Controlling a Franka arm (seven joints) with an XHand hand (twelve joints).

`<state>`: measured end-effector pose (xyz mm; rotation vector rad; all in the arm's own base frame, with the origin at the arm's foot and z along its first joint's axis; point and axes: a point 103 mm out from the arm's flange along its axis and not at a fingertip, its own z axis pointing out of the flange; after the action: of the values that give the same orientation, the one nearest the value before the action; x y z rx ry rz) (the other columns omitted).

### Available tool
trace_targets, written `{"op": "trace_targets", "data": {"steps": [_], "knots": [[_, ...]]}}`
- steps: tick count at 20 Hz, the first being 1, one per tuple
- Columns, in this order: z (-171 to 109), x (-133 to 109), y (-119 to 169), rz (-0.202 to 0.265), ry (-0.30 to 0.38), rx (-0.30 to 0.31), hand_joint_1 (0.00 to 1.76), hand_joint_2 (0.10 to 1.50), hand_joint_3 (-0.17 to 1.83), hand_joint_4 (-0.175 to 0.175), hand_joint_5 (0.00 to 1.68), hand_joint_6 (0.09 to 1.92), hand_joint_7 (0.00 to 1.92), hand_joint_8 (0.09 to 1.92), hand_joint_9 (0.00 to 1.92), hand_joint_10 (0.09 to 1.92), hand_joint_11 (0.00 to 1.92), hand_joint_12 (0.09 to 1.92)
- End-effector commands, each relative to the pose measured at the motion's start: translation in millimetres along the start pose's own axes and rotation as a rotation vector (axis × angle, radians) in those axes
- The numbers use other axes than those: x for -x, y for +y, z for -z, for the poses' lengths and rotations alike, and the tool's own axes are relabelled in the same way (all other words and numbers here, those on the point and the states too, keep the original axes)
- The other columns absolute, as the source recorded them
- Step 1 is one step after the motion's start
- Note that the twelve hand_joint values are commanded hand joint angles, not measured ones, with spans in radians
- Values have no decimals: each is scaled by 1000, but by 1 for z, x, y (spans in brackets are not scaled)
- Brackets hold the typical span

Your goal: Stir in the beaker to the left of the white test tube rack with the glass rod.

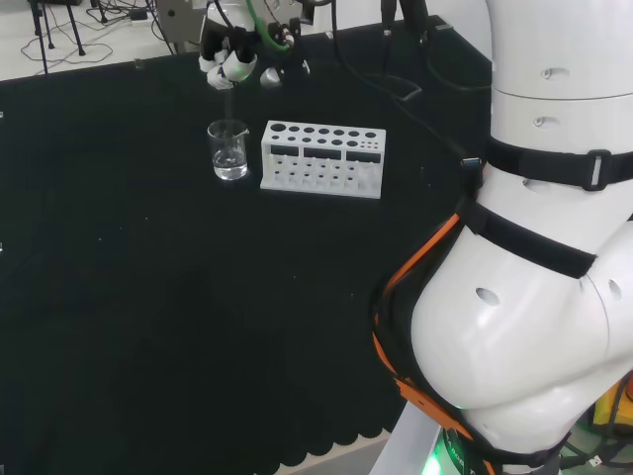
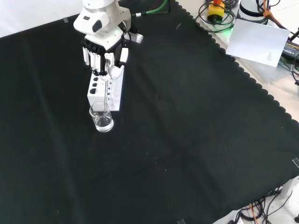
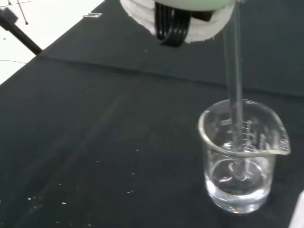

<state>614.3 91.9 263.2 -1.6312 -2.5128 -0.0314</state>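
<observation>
Glass rod runs down from my hand into the beaker, and in the wrist view its lower end sits in the clear liquid near the beaker's bottom, close to the middle. My fingers are curled down and pinched round the top of the rod, holding it upright or nearly so; in the head view it shows as a thin pale line between my hand and the beaker's mouth. Going near to far in the front view, the beaker comes first, standing on the black cloth of the bench well in from the near edge and toward the far left corner. Just behind it is the white test tube rack, its end facing the beaker and almost touching it, and high above the beaker hangs my hand. In the head view the beaker stands just left of the rack, near the bench's far edge.
</observation>
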Motion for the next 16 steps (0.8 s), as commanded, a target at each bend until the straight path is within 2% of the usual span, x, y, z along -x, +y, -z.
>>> {"op": "trace_targets", "data": {"steps": [1, 5, 9, 16], "knots": [[-2, -7, 18, 23, 12, 5, 1303, 838, 432, -175, 1171, 463, 1150, 1108, 1644, 734, 1183, 810], [-3, -2, 24, 14, 7, 8, 1303, 839, 430, -175, 1172, 462, 1150, 1107, 1644, 734, 1184, 810], [-1, 20, 30, -3, 27, 0, 1303, 839, 429, -175, 1172, 461, 1150, 1107, 1644, 734, 1184, 810], [1, 38, 19, -40, 6, 8, 1303, 840, 428, -175, 1172, 460, 1150, 1107, 1644, 735, 1185, 810]]}}
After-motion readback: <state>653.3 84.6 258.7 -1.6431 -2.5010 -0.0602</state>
